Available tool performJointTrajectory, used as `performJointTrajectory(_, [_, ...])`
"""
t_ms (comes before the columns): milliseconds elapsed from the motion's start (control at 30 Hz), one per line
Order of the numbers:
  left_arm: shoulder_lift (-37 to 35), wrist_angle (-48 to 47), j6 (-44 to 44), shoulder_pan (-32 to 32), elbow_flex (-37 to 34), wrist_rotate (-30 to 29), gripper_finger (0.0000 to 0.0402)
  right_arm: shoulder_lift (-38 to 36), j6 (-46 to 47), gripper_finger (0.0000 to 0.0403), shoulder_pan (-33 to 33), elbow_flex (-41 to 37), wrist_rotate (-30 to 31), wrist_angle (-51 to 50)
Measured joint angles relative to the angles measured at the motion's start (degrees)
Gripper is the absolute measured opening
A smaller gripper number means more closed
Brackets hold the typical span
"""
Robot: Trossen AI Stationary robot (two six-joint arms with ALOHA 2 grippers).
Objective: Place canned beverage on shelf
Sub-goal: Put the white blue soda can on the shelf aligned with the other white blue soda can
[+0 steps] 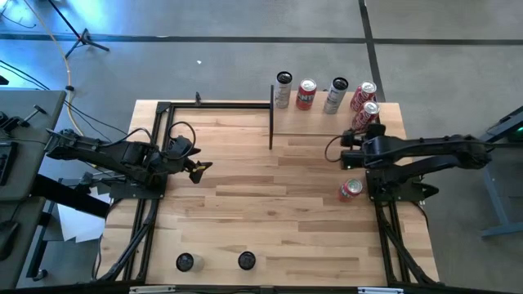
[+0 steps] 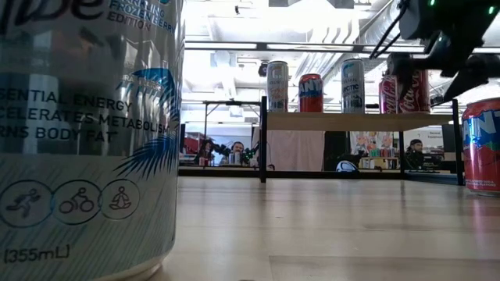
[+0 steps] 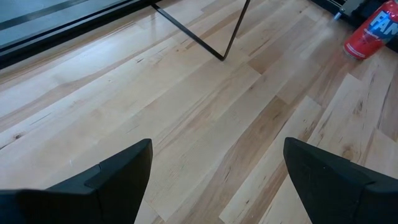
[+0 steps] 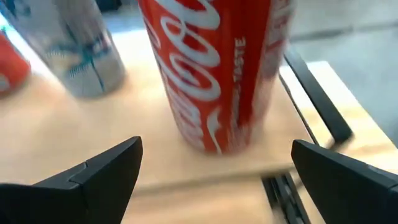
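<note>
The right gripper (image 4: pixel 214 171), jaws wide and empty, hovers just before the red cola can (image 4: pixel 217 74) standing on the small pale wood shelf (image 4: pixel 93 149). Any sideways drift could topple it against the neighbouring silver can (image 4: pixel 74 50). The left gripper (image 3: pixel 214 180) waits open over the table

People sit at desks (image 2: pixel 234 152) in the room behind; black cables (image 1: pixel 49 49) trail across the grey floor (image 1: pixel 204 73).

The right arm is stretched in from the table's right side, and its right gripper (image 1: pixel 347 139) is held with fingers (image 4: pixel 99 177) spread wide, nothing between them. The left gripper (image 1: pixel 200 167) is likewise parted, empty between its fingers (image 3: pixel 118 180).
</note>
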Motion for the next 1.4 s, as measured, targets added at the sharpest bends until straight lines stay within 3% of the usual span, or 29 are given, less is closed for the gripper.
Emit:
performJointTrajectory(200, [0.00,0.01,0.00,0.00,0.00,0.01,0.0337,-0.06,0.01,0.0400,1.16,7.27,-18.00,-8.49])
performJointTrajectory(400, [0.00,0.02,0.00,0.01,0.00,0.00,0.0337,-0.06,-3.16,0.0400,1.16,11.99,-35.44,-10.42])
performJointTrajectory(633, [-0.01,0.00,0.00,0.01,-0.01,0.00,0.0337,-0.01,-6.32,0.0400,1.60,9.72,-51.35,-10.48])
performJointTrajectory(800, [0.00,0.00,0.00,0.00,0.00,0.01,0.0337,-0.01,-4.68,0.0400,4.96,5.47,-58.92,-4.90])
performJointTrajectory(900, [0.01,0.00,0.00,0.01,-0.01,0.00,0.0337,0.03,-1.66,0.0400,7.21,4.53,-60.71,-0.92])
performJointTrajectory(1233, [0.01,0.02,0.00,0.01,0.00,0.01,0.0337,0.03,5.67,0.0400,13.45,4.53,-56.91,5.95])
performJointTrajectory(1400, [-0.01,0.02,0.00,0.01,-0.01,0.02,0.0337,0.03,8.09,0.0400,15.38,4.51,-52.01,9.12])
